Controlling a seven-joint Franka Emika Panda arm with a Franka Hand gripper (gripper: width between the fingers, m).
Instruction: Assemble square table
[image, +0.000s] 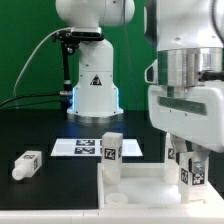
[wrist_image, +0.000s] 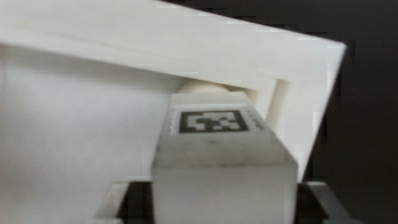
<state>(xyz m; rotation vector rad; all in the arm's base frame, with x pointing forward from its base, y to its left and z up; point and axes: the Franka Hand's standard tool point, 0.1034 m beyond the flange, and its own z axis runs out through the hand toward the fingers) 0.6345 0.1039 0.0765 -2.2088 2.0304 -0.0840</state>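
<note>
The gripper has its jaws closed on the held leg. In the wrist view the white block fills the gap between the two dark fingers, which show only as slivers at the picture's edge. The held leg's long axis runs straight out from the jaws, in line with the fingers. In the exterior view it hangs upright, tag outward, at the exterior view's right.

The tabletop lies directly beyond the leg's far end, with its recessed underside facing up. The end points into a corner where two of the tabletop's walls meet. A small rounded form sits just there (a peg or a socket, the blur does not say which). The coming move is probably to open the jaws and leave the leg standing in that corner.

Further out, an upright leg stands at the tabletop's corner toward the exterior view's left. A loose leg lies on its side on the black table, well apart from the rest. The marker board lies flat behind the upright leg.

The held leg's end seems to touch the tabletop. In the exterior view the gripper's bulk is above that corner, with the leg's lower end showing below it, and the picture's edges cut the tabletop off. A fourth leg can be made out in the exterior view, upright just behind and left of the held one.
</note>
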